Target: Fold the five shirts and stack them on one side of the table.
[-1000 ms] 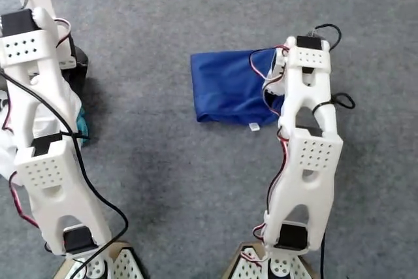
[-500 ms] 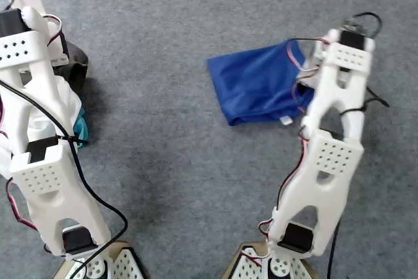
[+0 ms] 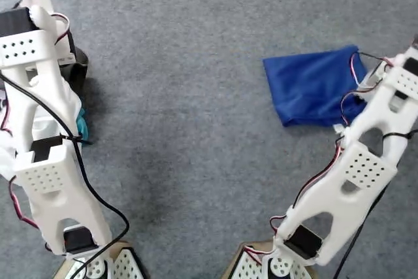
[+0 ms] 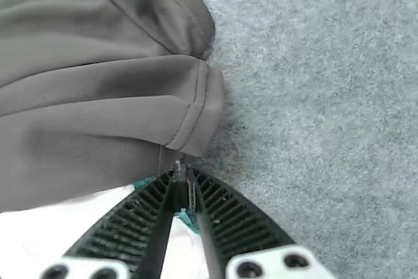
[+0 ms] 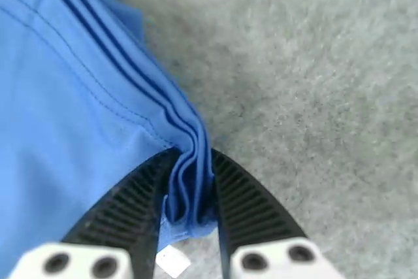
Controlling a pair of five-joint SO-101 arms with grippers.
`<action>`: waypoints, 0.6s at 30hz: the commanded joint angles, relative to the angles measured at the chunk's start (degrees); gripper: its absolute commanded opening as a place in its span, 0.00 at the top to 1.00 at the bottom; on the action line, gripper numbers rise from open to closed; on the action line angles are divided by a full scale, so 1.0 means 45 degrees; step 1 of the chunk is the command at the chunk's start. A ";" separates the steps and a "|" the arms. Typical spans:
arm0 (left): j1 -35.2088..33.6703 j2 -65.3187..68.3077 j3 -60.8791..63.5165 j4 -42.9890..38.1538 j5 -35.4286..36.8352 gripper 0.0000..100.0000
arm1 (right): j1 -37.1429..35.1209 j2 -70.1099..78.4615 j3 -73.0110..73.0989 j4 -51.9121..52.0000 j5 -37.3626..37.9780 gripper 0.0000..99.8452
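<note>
My right pincer (image 5: 189,194) is clamped on the bunched edge of the folded blue shirt (image 3: 310,86), lying toward two o'clock on the grey table (image 3: 189,70), and that thin pinch could slip, letting its folds splay open.

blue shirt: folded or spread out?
Folded. The blue shirt is a compact rectangle with no sleeves out, and the right gripper pinches its edge, where several stacked layers show.

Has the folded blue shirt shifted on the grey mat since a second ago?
Yes. The folded blue shirt, clamped in the right gripper, has slid toward the right edge of the grey mat.
</note>
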 commanded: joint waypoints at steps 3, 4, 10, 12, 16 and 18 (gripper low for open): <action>0.0010 -0.0840 -0.0107 0.0039 -0.0078 0.97 | 0.0234 0.0127 -0.0654 -0.0156 0.0117 0.98; -0.0029 -0.0996 -0.0068 0.0039 -0.0098 0.97 | 0.0234 0.0127 -0.0654 -0.0098 0.0117 0.97; -0.1065 -0.3067 -0.0107 0.0039 -0.0137 0.97 | 0.0137 0.0127 -0.2081 0.1426 0.0039 0.67; -0.1983 -0.3751 -0.0068 0.0039 -0.0137 0.97 | 0.0117 0.0127 -0.3194 0.2188 0.0020 0.58; -0.4581 -0.4200 -0.0088 -0.0039 -0.0781 0.92 | -0.0137 0.0127 -0.6242 0.3907 0.0020 0.53; -0.5851 -0.4083 0.0186 -0.0508 -0.1192 0.86 | -0.0391 0.0127 -0.7746 0.4552 0.0059 0.53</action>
